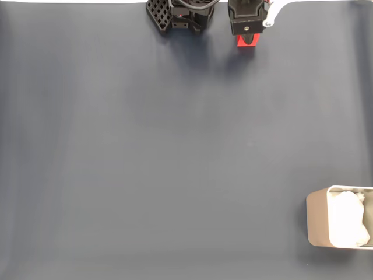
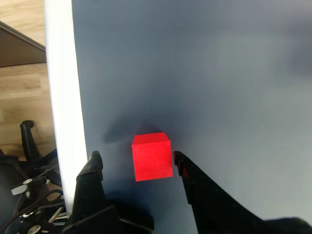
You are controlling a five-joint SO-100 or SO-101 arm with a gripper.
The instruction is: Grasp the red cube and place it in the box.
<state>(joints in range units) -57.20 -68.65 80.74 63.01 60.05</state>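
Gripper (image 2: 138, 158) spread wide around the cube (image 2: 152, 157), lower centre of the wrist view. Box (image 1: 317, 219) sits lower right in the fixed view.

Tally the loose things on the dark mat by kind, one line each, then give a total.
Red cube: 1, between the open fingers of the gripper, near the top edge of the mat in the fixed view.
Box: 1, tan, with white padding inside, at the lower right of the fixed view.
Total: 2
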